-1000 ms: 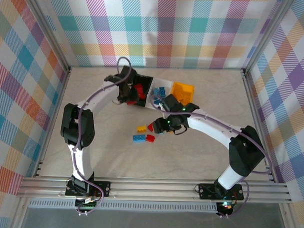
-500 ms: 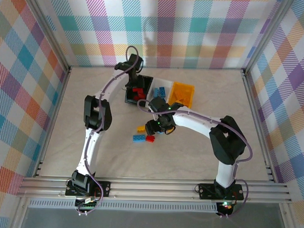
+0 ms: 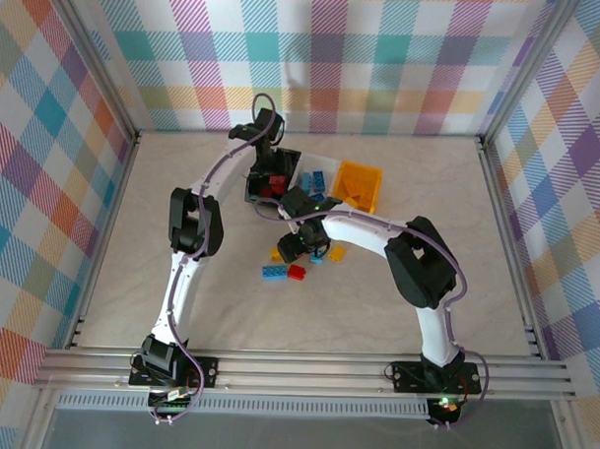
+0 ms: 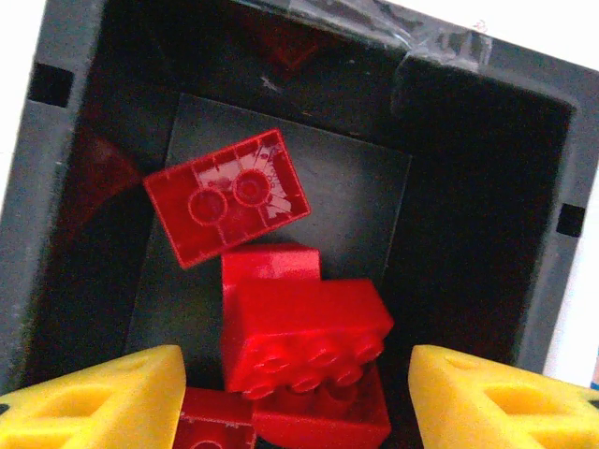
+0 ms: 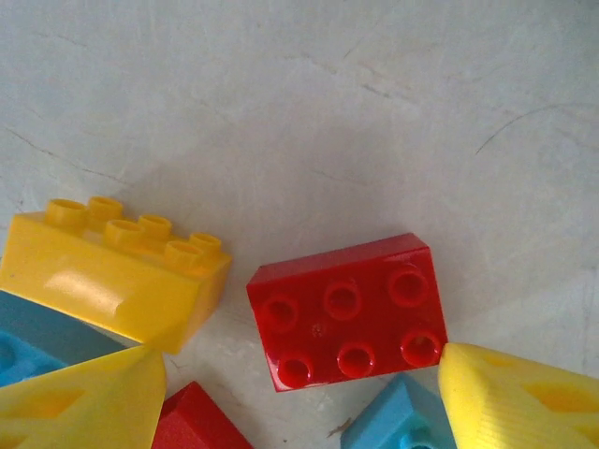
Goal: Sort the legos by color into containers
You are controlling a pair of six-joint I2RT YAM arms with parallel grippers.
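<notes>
Small red studded plastic brick on pale table: likely light, rigid, slick; pinch flat side walls, not studs. Right jaws open either side, not gripping. Left jaws open above black plastic bin holding red bricks.

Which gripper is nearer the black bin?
Left. The left gripper hangs right over the black bin, fingers apart above the red bricks inside. The right gripper is over a loose red brick on the table, away from the bin.
</notes>
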